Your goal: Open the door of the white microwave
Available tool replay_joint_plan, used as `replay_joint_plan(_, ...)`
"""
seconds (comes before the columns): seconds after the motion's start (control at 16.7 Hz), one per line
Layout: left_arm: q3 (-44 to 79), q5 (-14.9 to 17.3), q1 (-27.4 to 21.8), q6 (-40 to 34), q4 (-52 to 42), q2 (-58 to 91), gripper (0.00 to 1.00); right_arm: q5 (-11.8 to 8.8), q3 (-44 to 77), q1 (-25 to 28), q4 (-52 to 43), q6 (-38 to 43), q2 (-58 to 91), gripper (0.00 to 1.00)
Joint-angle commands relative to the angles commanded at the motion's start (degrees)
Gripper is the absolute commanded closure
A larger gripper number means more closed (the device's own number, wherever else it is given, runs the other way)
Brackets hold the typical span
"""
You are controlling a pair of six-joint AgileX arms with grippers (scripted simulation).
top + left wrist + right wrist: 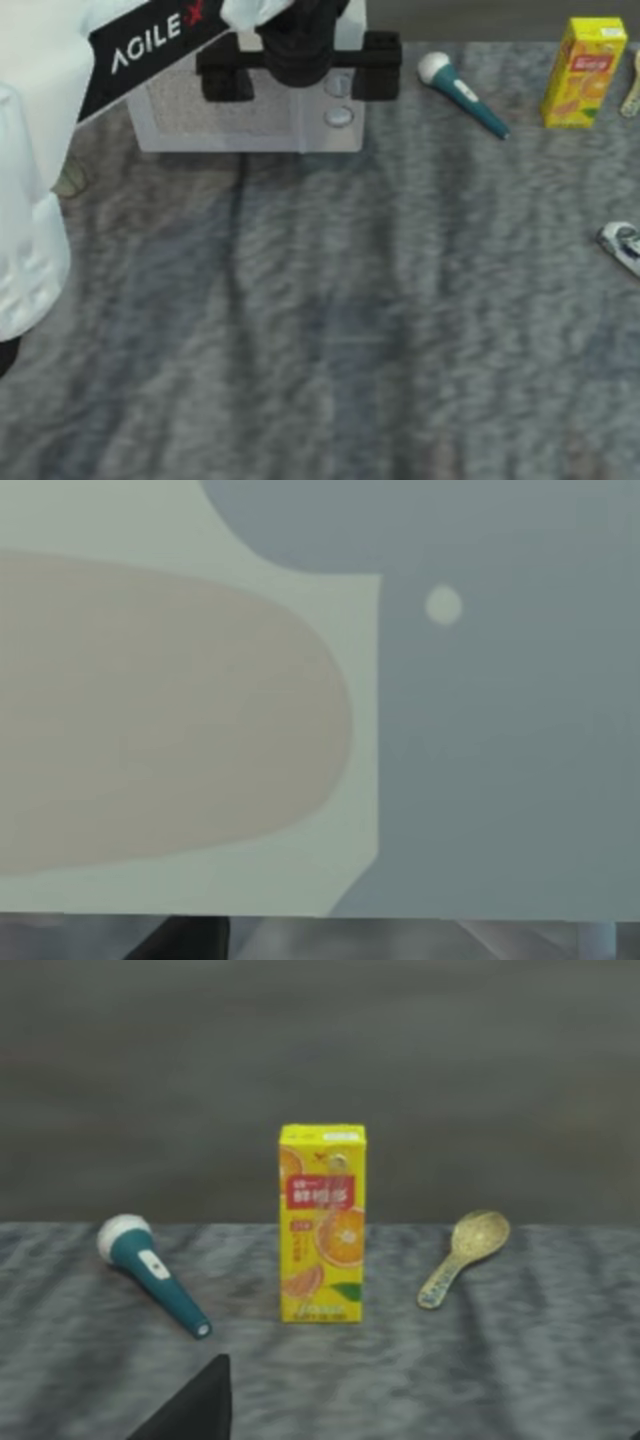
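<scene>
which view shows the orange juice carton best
The right wrist view: the juice carton stands upright and whole, front label facing the camera, between a microphone and a spoon. The top view shows it only from above near the table's far right edge; the left wrist view misses it entirely.

1. The boxy off-white microwave (250,110) has a speckled grey door window (215,110) and two round silver knobs (339,100).
2. The streaked grey cloth tabletop (350,320) shows mottled light and dark bands.
3. The teal microphone with a white head (152,1273) carries a small white button.
4. The yellow juice carton (322,1222) bears orange-slice pictures and a red label.
5. The gold-speckled spoon (465,1256) is pale yellow.
6. The left arm (150,45) is white with a black band lettered in white.
</scene>
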Motion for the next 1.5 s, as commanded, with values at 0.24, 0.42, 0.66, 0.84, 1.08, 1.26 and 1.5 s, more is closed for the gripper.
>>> replay_joint_plan(0.24, 0.00, 0.00, 0.00, 0.00, 0.00, 0.00, 0.15, 0.00, 0.00, 0.00, 0.00, 0.00, 0.00, 0.00)
replay_joint_plan(0.42, 0.00, 0.00, 0.00, 0.00, 0.00, 0.00, 0.38, 0.00, 0.00, 0.00, 0.00, 0.00, 0.00, 0.00)
replay_joint_plan(0.66, 0.00, 0.00, 0.00, 0.00, 0.00, 0.00, 0.68, 0.00, 0.00, 0.00, 0.00, 0.00, 0.00, 0.00)
replay_joint_plan(0.84, 0.00, 0.00, 0.00, 0.00, 0.00, 0.00, 0.90, 0.00, 0.00, 0.00, 0.00, 0.00, 0.00, 0.00)
replay_joint_plan(1.08, 0.00, 0.00, 0.00, 0.00, 0.00, 0.00, 1.00, 0.00, 0.00, 0.00, 0.00, 0.00, 0.00, 0.00)
replay_joint_plan(1.26, 0.00, 0.00, 0.00, 0.00, 0.00, 0.00, 1.00, 0.00, 0.00, 0.00, 0.00, 0.00, 0.00, 0.00)
replay_joint_plan(1.5, -1.77, 1.27, -1.81, -0.56, 0.29, -0.05, 1.00, 0.00, 0.00, 0.00, 0.00, 0.00, 0.00, 0.00)
